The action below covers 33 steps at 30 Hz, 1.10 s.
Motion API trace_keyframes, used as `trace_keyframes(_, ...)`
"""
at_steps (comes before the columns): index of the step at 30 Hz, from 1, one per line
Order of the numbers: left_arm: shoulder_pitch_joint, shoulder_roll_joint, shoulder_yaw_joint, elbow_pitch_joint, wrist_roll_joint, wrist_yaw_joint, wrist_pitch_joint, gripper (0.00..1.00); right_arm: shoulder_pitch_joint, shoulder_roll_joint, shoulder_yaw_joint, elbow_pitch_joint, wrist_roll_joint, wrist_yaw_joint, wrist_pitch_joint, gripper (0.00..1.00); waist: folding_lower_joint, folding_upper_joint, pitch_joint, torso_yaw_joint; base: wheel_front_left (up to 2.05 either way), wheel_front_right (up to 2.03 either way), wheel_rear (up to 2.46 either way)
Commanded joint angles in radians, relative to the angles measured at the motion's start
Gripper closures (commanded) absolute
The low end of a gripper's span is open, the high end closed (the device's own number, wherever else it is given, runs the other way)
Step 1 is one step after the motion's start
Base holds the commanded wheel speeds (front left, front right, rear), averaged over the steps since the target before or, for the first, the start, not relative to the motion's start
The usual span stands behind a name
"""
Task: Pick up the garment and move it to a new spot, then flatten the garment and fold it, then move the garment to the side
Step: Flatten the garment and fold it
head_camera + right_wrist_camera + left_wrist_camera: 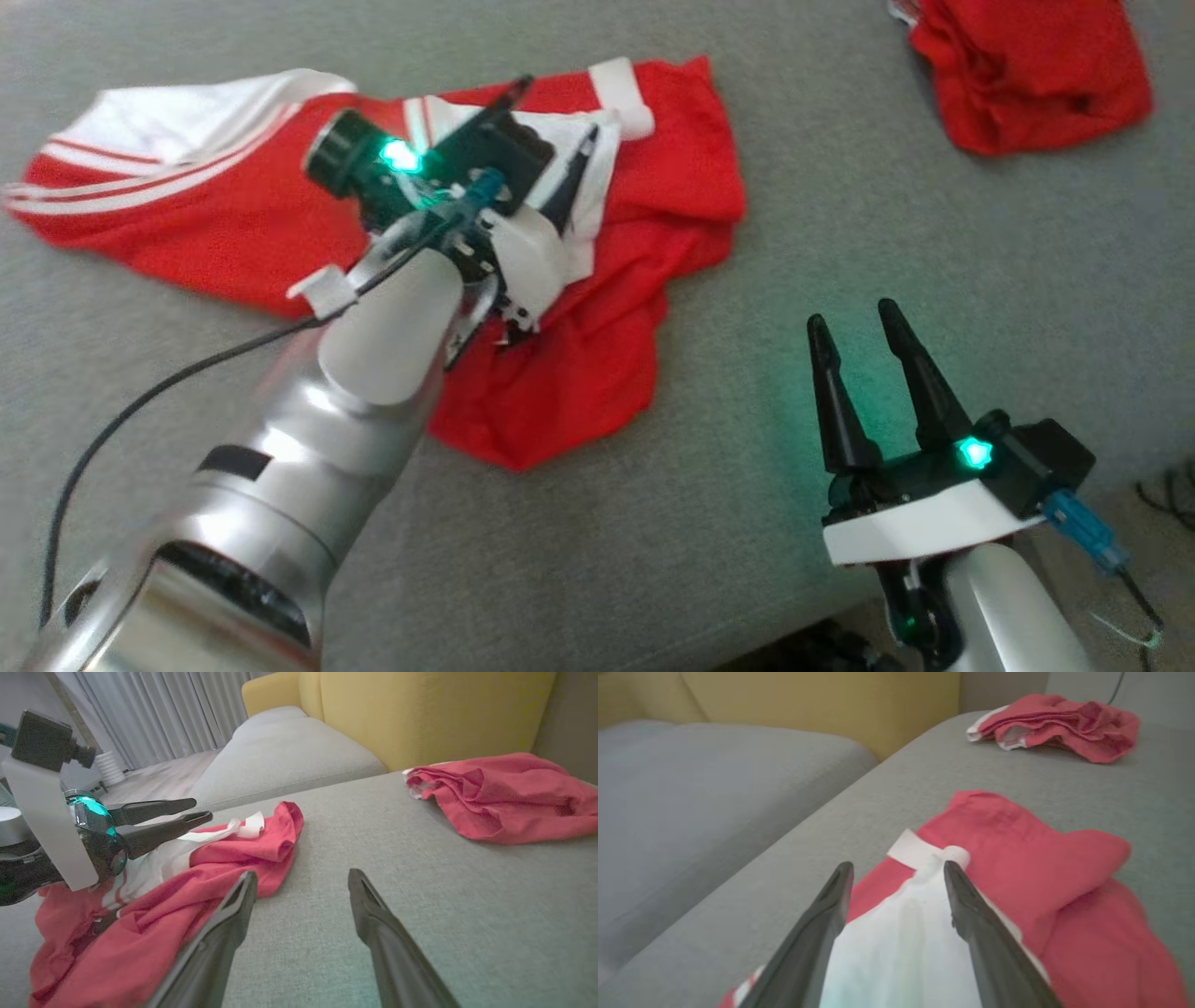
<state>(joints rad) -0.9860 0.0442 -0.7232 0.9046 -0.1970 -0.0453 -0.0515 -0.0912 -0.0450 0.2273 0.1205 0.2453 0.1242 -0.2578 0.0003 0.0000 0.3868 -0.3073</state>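
Garment (653,233) crumpled on grey cushion (934,233), left claw (558,107) splayed over white edge (915,851)

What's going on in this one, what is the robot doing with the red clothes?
A two-armed robot is working on a crumpled red and white garment lying on a grey cushion. Its left gripper is open, fingers either side of the garment's white part; nothing is gripped yet. The right gripper is open above bare cushion beside it. A second red garment lies apart, farther off to the right.
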Motion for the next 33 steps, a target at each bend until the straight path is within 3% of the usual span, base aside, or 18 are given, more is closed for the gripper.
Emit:
trace_keyframes(1,-0.051,0.007,-0.007,-0.036,-0.014,-0.004,0.010,0.00,-0.014,-0.005,0.029,-0.029,0.009,0.007,-0.004,0.00,-0.0003,0.0000,0.038,-0.042,0.00,0.00,0.00)
trace_keyframes(9,-0.118,0.006,-0.148,0.012,-0.084,0.019,0.072,0.00,-0.024,-0.005,0.053,-0.025,0.037,0.007,-0.004,0.00,-0.0003,0.0000,0.050,-0.105,0.00,0.00,0.00)
trace_keyframes(15,-0.144,0.006,-0.173,0.094,-0.105,0.053,0.056,0.00,-0.018,-0.005,0.055,-0.024,0.040,0.007,-0.004,0.00,-0.0003,0.0000,0.048,-0.121,0.00,0.00,0.00)
trace_keyframes(16,-0.146,0.006,-0.178,0.101,-0.111,0.054,0.055,0.08,-0.019,-0.005,0.055,-0.024,0.041,0.007,-0.004,0.00,-0.0003,0.0000,0.048,-0.122,0.00,0.00,0.00)
trace_keyframes(18,-0.150,0.006,-0.185,0.111,-0.127,0.051,0.056,0.35,-0.019,-0.005,0.056,-0.024,0.040,0.007,-0.004,0.00,-0.0003,0.0000,0.047,-0.122,0.00,0.00,0.00)
trace_keyframes(19,-0.152,0.006,-0.193,0.116,-0.130,0.052,0.057,0.53,-0.018,-0.005,0.056,-0.024,0.039,0.007,-0.004,0.00,-0.0003,0.0000,0.047,-0.122,0.00,0.00,0.00)
trace_keyframes(20,-0.154,0.006,-0.198,0.118,-0.135,0.054,0.055,0.61,-0.018,-0.005,0.057,-0.024,0.038,0.007,-0.004,0.00,-0.0003,0.0000,0.047,-0.121,0.00,0.00,0.00)
trace_keyframes(21,-0.155,0.006,-0.203,0.119,-0.140,0.056,0.051,0.90,-0.018,-0.005,0.057,-0.024,0.037,0.007,-0.004,0.00,-0.0003,0.0000,0.046,-0.120,0.00,0.00,0.00)
trace_keyframes(22,-0.156,0.006,-0.208,0.120,-0.146,0.056,0.047,1.00,-0.017,-0.005,0.058,-0.024,0.036,0.007,-0.004,0.00,-0.0003,0.0000,0.045,-0.120,0.00,0.00,0.00)
trace_keyframes(27,-0.160,0.006,-0.231,0.079,-0.180,0.073,-0.009,1.00,-0.005,-0.005,0.039,-0.025,0.029,0.007,-0.004,0.00,-0.0003,0.0000,0.024,-0.089,0.00,0.00,0.00)
trace_keyframes(33,-0.154,0.006,-0.218,-0.043,-0.251,0.122,-0.149,1.00,0.028,-0.005,-0.004,-0.015,0.013,0.007,-0.004,0.00,-0.0003,0.0000,-0.058,0.029,0.00,0.00,0.00)
